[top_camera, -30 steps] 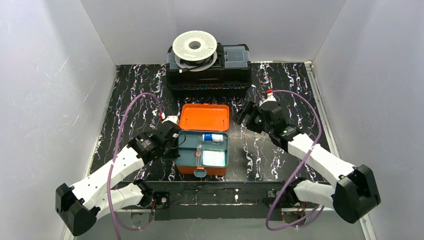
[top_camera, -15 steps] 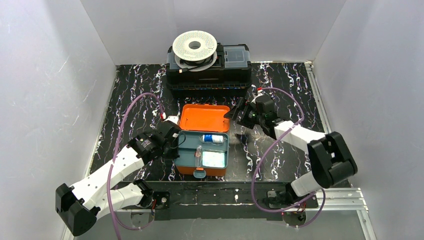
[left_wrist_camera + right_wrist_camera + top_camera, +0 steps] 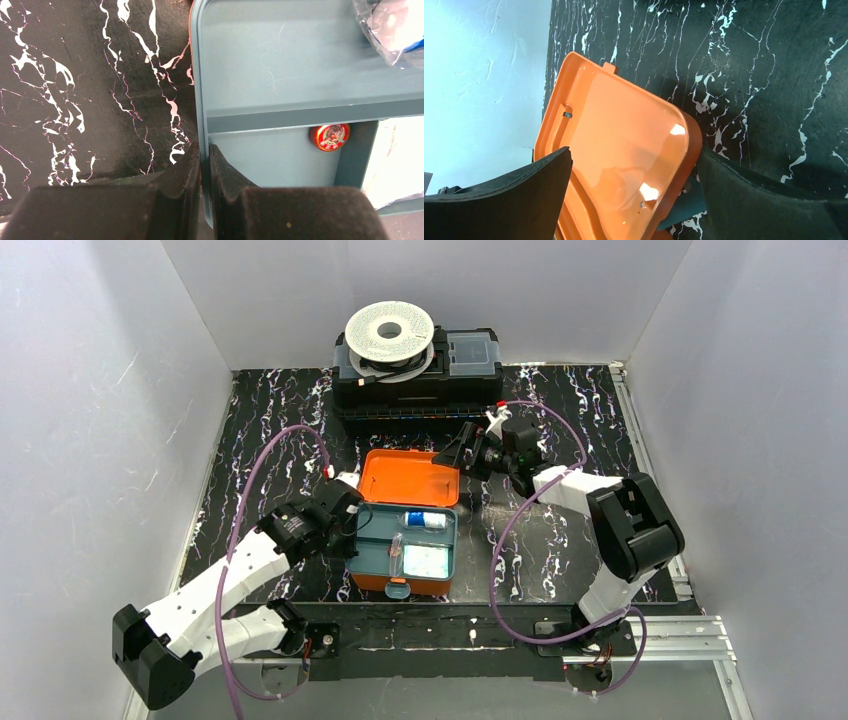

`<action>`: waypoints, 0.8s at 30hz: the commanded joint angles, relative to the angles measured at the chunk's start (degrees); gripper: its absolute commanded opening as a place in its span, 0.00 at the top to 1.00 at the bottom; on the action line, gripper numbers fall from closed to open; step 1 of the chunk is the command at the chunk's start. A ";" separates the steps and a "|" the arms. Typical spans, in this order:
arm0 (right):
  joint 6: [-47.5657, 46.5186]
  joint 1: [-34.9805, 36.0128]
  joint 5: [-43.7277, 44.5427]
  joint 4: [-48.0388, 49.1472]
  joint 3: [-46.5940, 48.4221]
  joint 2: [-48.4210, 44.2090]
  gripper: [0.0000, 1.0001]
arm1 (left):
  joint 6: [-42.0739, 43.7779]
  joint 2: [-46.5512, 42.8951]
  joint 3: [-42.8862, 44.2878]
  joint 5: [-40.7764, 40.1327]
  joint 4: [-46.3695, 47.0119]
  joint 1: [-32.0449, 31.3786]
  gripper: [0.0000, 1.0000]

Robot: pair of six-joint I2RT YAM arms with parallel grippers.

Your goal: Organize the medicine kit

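– Left claw (image 3: 204,165) status? Quick.
– Clamped on the tray rim (image 3: 198,75), 9 o'clock side of the medicine kit (image 3: 372,580). One finger is inside the wall, the other outside.
– Kit where?
– Middle of the surface (image 3: 270,420), open, orange lid (image 3: 619,135) swung back toward 12 o'clock. Blue-white tube (image 3: 425,517), white packet (image 3: 427,558) and small red tin (image 3: 329,136) are in the compartments.
– Right claw (image 3: 634,160)?
– Spread wide, straddling the lid's 2 o'clock corner. Whether it touches the lid, can't tell.
– Step, your guess?
– Looks like closing the lid, with the left arm bracing the box.
– How to do it well?
– Push the lid's back face near that corner and sweep toward 6 o'clock along the hinge arc, not straight down. Hold the left pinch firm so the box doesn't skid, then release and clear out toward 9 o'clock before the lid lands on those fingers. Check nothing pokes above the tray. The latch (image 3: 400,589) at 6 o'clock probably needs a press afterwards.
– Background?
– Black toolbox (image 3: 415,390) with a spool (image 3: 390,332) on it, at 12 o'clock, close behind the open lid.
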 commanded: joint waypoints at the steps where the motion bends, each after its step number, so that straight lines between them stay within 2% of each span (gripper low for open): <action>1: 0.90 -0.20 -4.81 7.59 1.47 1.72 0.00 | 2.28 0.87 2.07 1.33 -2.38 0.12 1.00; 6: 1.28 -0.46 -8.01 13.41 -0.48 1.09 0.00 | 2.48 2.08 1.98 1.47 -1.54 0.09 1.00; 11: 1.16 -0.62 -10.65 17.13 -1.67 -1.10 0.05 | 2.48 2.99 1.70 1.90 -0.53 0.09 1.00; 24: -5.92 -0.55 -15.13 12.37 -1.73 -10.28 0.05 | 1.14 3.32 1.60 3.14 1.71 0.13 1.00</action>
